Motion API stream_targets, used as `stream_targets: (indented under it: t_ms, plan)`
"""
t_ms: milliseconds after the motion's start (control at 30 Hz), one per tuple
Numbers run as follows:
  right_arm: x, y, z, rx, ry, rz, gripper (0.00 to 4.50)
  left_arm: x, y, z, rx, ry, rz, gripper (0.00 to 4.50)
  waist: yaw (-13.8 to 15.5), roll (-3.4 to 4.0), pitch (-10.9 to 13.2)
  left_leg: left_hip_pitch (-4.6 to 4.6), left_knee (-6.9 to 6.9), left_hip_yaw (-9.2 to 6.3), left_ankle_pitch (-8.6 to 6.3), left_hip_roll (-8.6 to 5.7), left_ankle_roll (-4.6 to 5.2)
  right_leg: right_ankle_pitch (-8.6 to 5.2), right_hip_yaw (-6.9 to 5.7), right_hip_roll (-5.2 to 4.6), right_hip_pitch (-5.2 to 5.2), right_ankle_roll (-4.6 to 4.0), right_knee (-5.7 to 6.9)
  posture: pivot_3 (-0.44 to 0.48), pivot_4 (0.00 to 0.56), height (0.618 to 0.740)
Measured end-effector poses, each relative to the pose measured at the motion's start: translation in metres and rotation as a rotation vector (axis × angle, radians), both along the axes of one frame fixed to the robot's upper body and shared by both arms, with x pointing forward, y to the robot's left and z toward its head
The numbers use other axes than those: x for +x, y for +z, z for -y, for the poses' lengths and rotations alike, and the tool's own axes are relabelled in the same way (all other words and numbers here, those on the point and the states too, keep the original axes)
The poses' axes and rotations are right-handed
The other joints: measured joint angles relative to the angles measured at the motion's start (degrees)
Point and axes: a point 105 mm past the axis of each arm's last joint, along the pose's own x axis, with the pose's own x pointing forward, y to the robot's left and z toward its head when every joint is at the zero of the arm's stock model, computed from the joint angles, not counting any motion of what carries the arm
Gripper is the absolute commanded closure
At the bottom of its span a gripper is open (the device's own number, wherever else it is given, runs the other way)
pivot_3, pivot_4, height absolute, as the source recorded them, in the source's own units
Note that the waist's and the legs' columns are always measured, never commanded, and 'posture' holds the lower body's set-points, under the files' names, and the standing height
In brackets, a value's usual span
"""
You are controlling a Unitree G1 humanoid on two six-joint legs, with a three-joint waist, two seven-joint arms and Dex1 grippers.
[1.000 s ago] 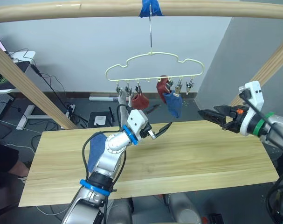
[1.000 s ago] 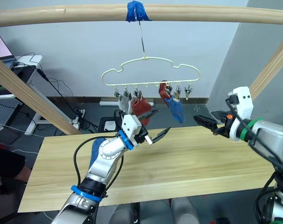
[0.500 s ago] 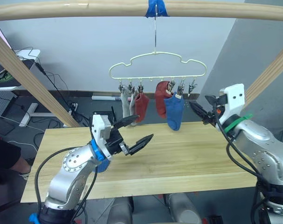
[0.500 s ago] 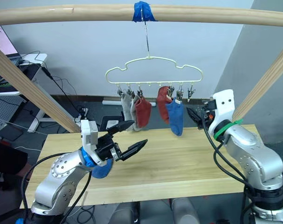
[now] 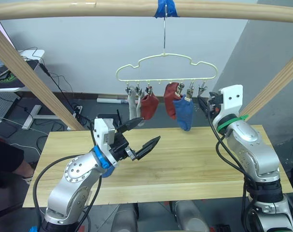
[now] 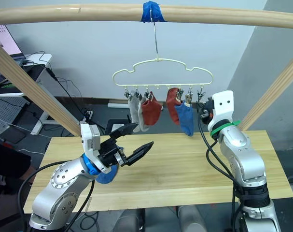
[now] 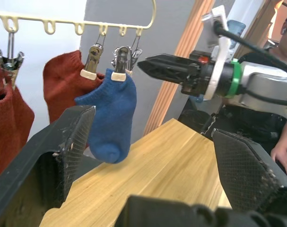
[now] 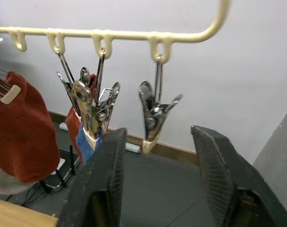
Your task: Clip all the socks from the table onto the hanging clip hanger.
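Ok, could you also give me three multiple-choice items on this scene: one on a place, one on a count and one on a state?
1. Where is the blue sock that is not hung yet?
A. in the right gripper
B. on the table, at the robot's left side
C. on the floor

2. How many rust red socks hang from the clip hanger?
A. one
B. two
C. four

3. In what state is the left gripper?
A. shut on a grey sock
B. shut on a clip
C. open and holding nothing

Answers:
1 B: the sock lies on the wood just under the left gripper's wrist.
2 B: two red socks hang side by side in the middle of the row.
3 C: its two fingers stand wide apart with only air between them.
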Motion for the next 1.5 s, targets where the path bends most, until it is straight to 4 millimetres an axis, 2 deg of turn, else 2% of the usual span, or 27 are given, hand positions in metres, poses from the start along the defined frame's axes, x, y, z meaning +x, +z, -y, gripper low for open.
stream_targets:
  t_ms: [433,800,1500]
  plan:
    - [0.01,0.005,-0.004,0.03,-0.048,0.054,2.15,0.0,0.004,0.002,0.002,0.004,0.006,0.0,0.19,0.0,0.01,0.0,0.0,-0.01,0.0,0.0,0.0,0.0,-0.01,0.0,0.0,-0.01,0.01,-0.033,0.234,0.74]
    - [0.018,0.0,-0.005,0.018,-0.088,0.051,2.15,0.0,0.004,0.002,0.004,0.003,0.001,0.0,0.27,0.0,0.01,0.0,0.0,-0.01,0.0,0.0,0.0,0.01,-0.01,0.0,0.0,-0.01,0.02,-0.023,0.226,0.74]
    - [0.035,0.006,-0.027,0.113,-0.076,0.034,2.15,0.001,0.007,0.004,-0.001,0.0,0.016,0.0,1.01,0.01,0.01,0.0,-0.01,-0.02,0.0,0.0,0.0,0.01,-0.03,0.0,-0.01,-0.03,0.02,-0.013,0.237,0.74]
